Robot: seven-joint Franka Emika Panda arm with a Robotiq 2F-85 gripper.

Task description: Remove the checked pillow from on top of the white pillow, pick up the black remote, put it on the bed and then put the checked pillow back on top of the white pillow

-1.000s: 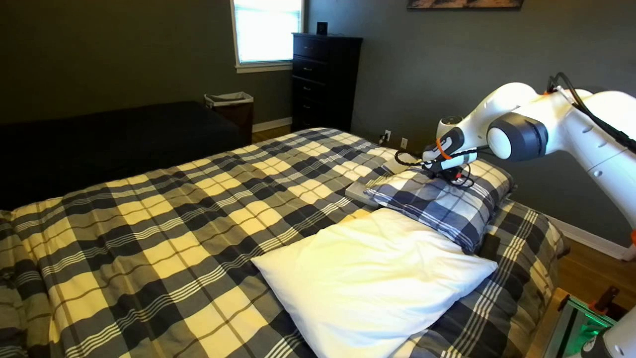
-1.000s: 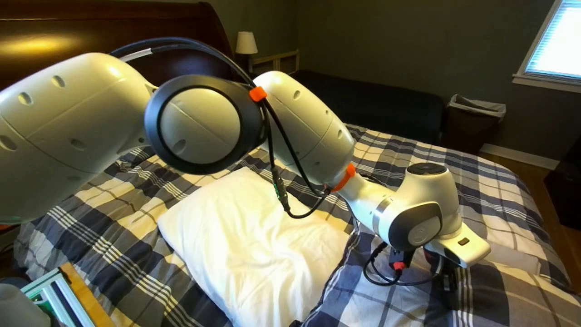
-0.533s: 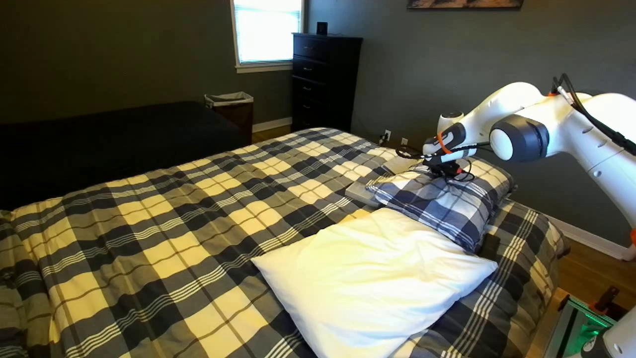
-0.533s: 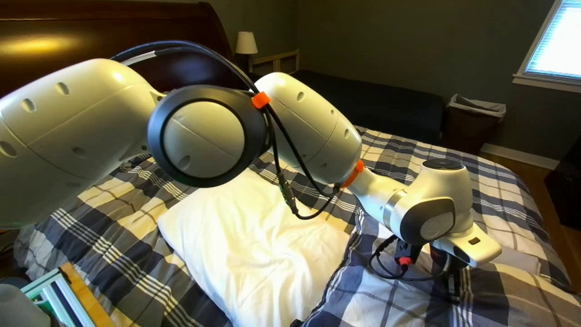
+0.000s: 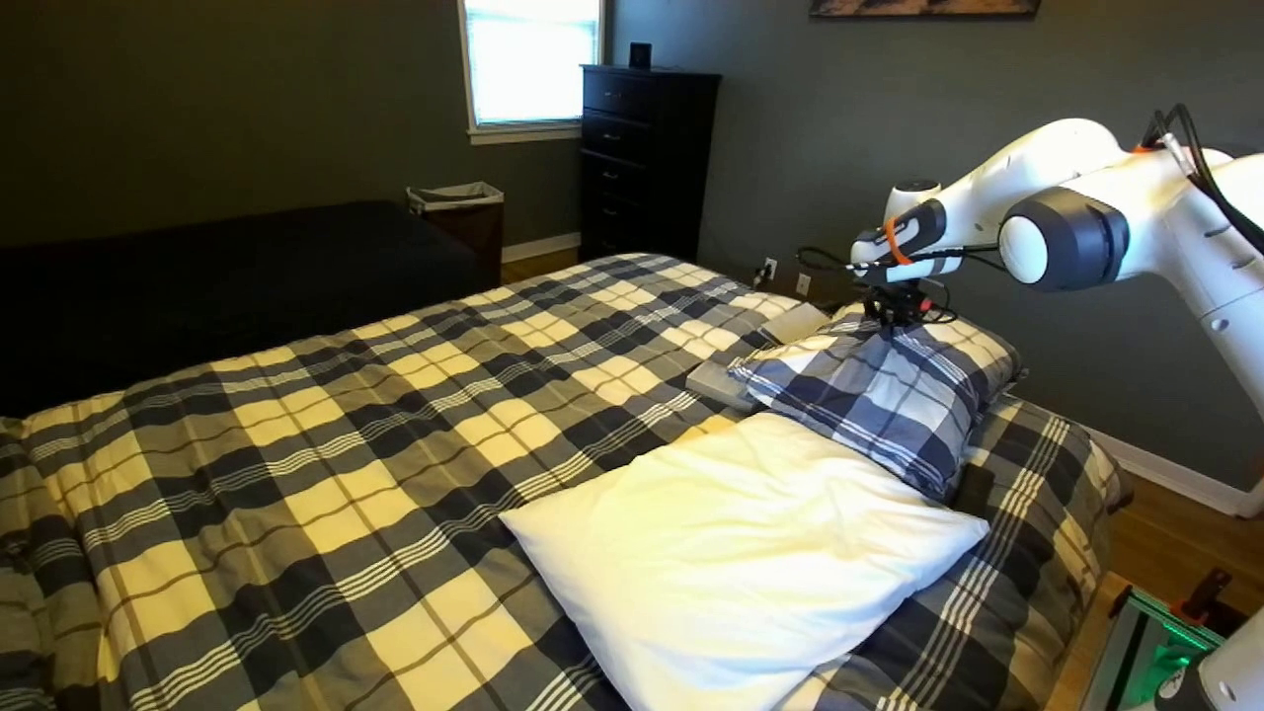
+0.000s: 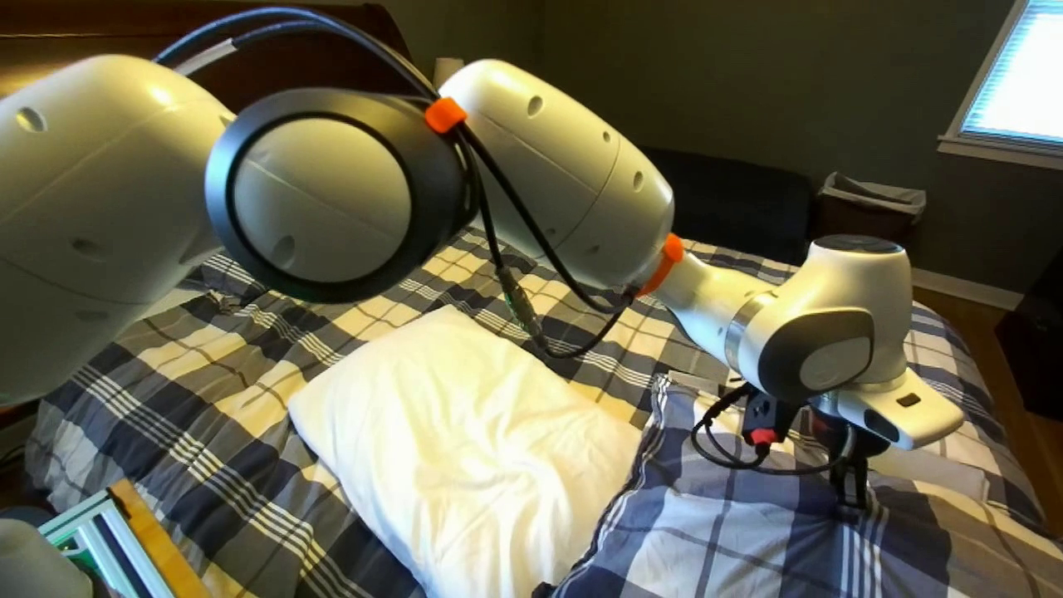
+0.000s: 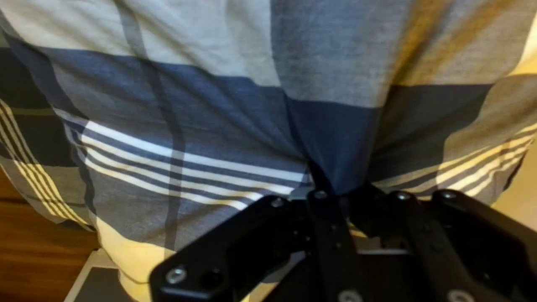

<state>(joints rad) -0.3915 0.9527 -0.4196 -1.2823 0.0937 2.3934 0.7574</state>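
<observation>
Well, the tool (image 7: 342, 193) pinches the checked pillow (image 5: 879, 405) — the bin (image 5: 480, 235) holds a liner (image 6: 880, 196).

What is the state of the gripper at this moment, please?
Gripper: closed, holding a pinched fold of the checked pillow.

My glossy white rounded arm (image 6: 573, 178): round dimples (image 6: 535, 105), dark-grey joint ring (image 6: 438, 191)
Slim black cables (image 6: 516, 299): orange band (image 6: 445, 115), red plug (image 6: 762, 436)
My black angular gripper (image 7: 342, 187): silver screws (image 7: 175, 275)
</observation>
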